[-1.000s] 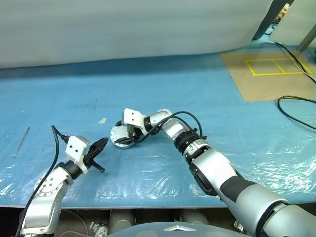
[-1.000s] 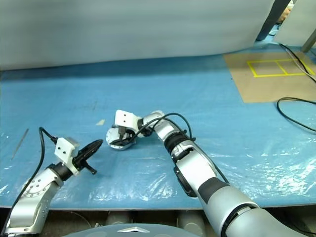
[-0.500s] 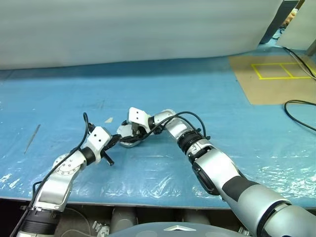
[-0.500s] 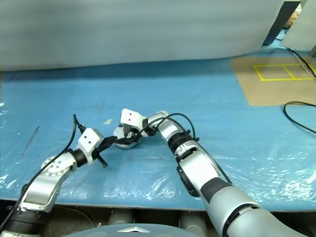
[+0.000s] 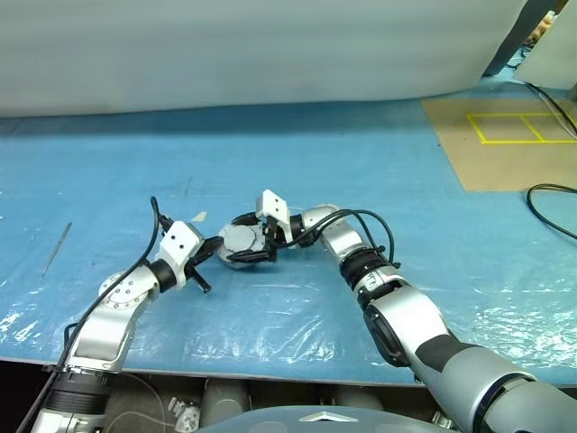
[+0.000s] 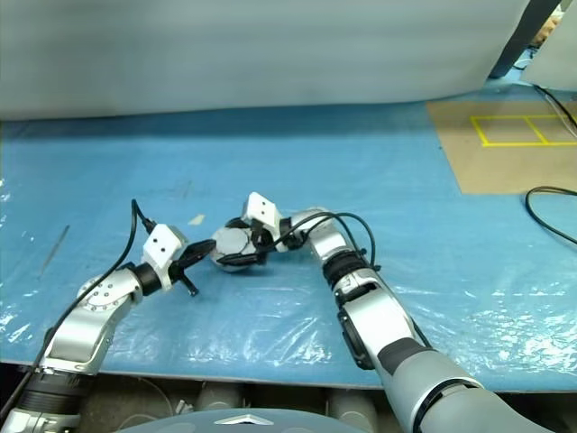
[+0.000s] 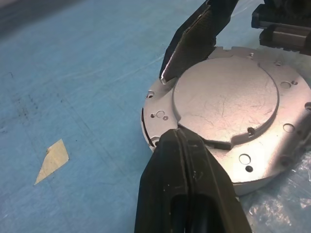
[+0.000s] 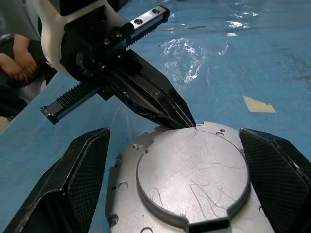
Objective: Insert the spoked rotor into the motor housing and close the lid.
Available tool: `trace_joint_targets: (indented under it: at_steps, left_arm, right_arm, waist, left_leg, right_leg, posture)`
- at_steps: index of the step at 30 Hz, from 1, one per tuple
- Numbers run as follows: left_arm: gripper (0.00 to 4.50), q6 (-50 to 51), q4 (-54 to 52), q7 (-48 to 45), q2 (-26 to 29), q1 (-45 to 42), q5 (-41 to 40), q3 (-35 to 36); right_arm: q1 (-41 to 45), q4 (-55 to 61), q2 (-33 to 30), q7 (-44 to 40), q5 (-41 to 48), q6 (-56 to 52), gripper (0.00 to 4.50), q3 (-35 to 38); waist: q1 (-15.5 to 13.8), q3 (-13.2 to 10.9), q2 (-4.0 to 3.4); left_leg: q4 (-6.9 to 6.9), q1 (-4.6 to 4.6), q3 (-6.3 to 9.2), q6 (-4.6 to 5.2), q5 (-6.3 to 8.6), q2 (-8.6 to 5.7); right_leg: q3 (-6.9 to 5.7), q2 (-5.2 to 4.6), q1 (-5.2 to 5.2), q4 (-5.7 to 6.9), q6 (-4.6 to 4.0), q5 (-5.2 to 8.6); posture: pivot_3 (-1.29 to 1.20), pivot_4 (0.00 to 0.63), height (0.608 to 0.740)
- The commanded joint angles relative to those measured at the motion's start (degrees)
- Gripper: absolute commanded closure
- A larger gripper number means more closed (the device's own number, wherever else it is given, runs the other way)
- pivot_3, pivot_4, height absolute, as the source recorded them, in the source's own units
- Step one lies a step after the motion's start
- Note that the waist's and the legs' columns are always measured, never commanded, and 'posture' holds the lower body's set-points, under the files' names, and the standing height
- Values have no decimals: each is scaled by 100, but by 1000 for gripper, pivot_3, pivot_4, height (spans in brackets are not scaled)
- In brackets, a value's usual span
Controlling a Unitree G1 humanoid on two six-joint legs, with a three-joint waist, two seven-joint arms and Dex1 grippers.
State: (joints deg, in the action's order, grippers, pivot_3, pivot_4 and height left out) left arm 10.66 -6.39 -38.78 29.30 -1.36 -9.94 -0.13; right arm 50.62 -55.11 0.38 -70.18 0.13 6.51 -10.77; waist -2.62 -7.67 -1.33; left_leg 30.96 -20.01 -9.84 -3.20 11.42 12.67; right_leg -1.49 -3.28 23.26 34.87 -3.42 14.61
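The motor housing [image 5: 240,242] lies on the blue sheet as a round silver body, and the lid [image 7: 224,103], a raised round plate, covers its top. The spoked rotor is hidden. My left gripper [image 7: 177,136] is shut, and its tip rests at the edge of the lid's raised step. It reaches in from the left in the head views. My right gripper [image 5: 250,241] comes from the right and stands open. Its fingers [image 8: 82,170] straddle the housing, one on each side of the rim.
A tan scrap of tape [image 5: 197,216] lies just behind the housing, and a thin metal rod [image 5: 56,248] lies far left. A brown board with yellow lines [image 5: 505,144] and a black cable [image 5: 552,194] are far right. A person's hands [image 8: 14,56] rest beyond the table.
My left gripper has come in from the left until its tip meets the lid. My right gripper has opened wide and swung round to the housing's right side.
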Motion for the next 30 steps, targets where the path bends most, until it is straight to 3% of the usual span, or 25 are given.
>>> trace_joint_targets:
  at_steps: [1, 7, 11, 16, 20, 23, 28, 30]
  left_arm:
    - [4500, 153, 196, -235, 45, 173, 13, -234]
    - [4500, 110, 206, -276, 87, 208, -47, -150]
    - [4500, 87, 192, -269, 69, 242, -55, -151]
    - [4500, 56, 175, -261, 45, 275, -70, -139]
    - [4500, 31, 218, -270, 54, 259, -70, -115]
    - [4500, 15, 259, -306, 71, 207, -69, -101]
    - [4500, -10, 274, -316, 91, 147, -53, -44]
    - [4500, -28, 253, -298, 99, 156, -60, 21]
  right_arm:
    - [-11, 340, -16, 266, 331, -314, 55, 303]
    - [-117, 215, -201, 1510, 10, -1350, 55, 294]
    - [-334, 573, -270, 1182, 413, -3801, 55, 266]
    - [-655, 1874, -342, 857, 1433, -7061, 55, 190]
    - [-686, 2203, -157, 1254, 1806, -7893, 55, 354]
    - [-359, 1493, 433, 2283, 2122, -7967, 663, 1524]
    - [-129, 887, 967, 3480, 2544, -7245, 2312, 2878]
    - [-72, 736, 1031, 3825, 2760, -7004, 2488, 3292]
  waist:
    - [1, -9, 13]
    - [10, -15, 25]
    - [15, -14, 24]
    - [5, -13, 25]
    - [-2, -13, 28]
    - [37, -10, 32]
    - [90, -10, 34]
    - [85, -13, 28]
  left_leg:
    - [0, 1, 0, 1, -1, 3]
    - [1, 4, 0, -3, -2, 2]
    - [-2, 8, -2, -22, 10, 2]
    - [-8, 39, -1, -23, 10, 3]
    - [-20, 59, -1, -30, 7, 4]
    - [-27, 58, -4, -53, 0, 3]
    - [-35, 78, -5, -65, 4, 14]
    - [-35, 75, -5, -65, 4, 14]
  right_leg:
    - [0, 0, 0, 0, 0, 0]
    - [0, 0, -1, 0, -1, 0]
    - [0, 6, -20, 0, -1, 0]
    - [5, 4, -49, -5, 1, 1]
    - [6, 4, -51, -9, 2, 2]
    - [6, 9, -48, -7, 3, 2]
    - [13, 35, -41, 2, 2, 2]
    - [15, 38, -32, 10, 1, 1]
  posture:
    - [0, 150, 740]
    - [0, 150, 740]
    - [0, 150, 740]
    - [0, 150, 740]
    - [0, 150, 740]
    - [0, 150, 740]
    - [0, 150, 740]
    - [0, 150, 740]
